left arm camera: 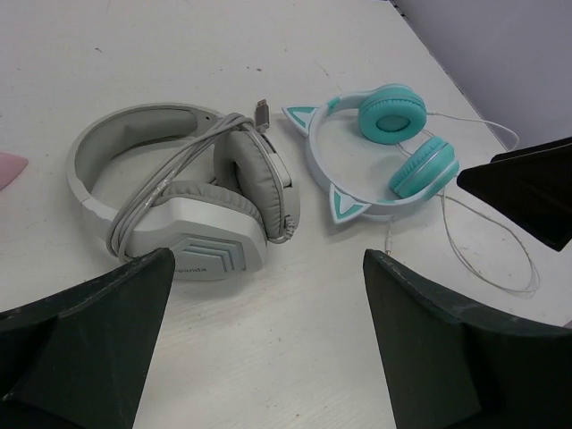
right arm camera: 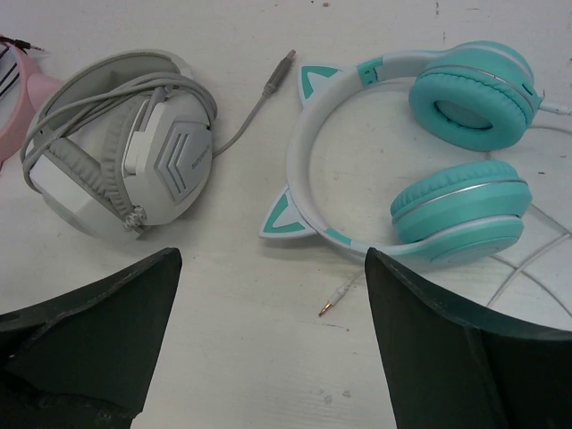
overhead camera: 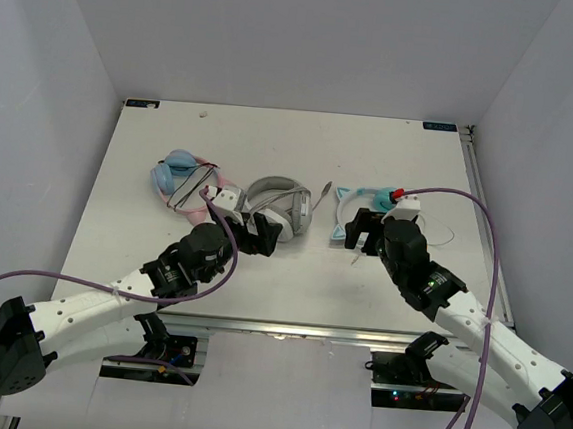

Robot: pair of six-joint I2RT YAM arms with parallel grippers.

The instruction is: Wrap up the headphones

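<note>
The teal headphones [overhead camera: 360, 199] lie flat on the white table, right of centre, with round turquoise ear cups and a pale headband with cat-ear points. They show fully in the right wrist view [right arm camera: 447, 152] and in the left wrist view [left arm camera: 393, 143]. Their thin whitish cable [right arm camera: 536, 259] lies loose to the right, and its plug [right arm camera: 332, 304] rests on the table just in front of the headband. My right gripper [overhead camera: 363, 233] hovers over their near edge, open and empty [right arm camera: 273, 259]. My left gripper [overhead camera: 255, 234] is open and empty [left arm camera: 268, 259], near the grey-white headphones.
Larger grey-white headphones [overhead camera: 285, 209] with their cable wound round them lie at centre, also seen from both wrists [left arm camera: 179, 188] [right arm camera: 125, 143]. Light-blue-and-pink headphones [overhead camera: 182, 177] with a dark cable lie to the left. White walls enclose the table [overhead camera: 274, 133].
</note>
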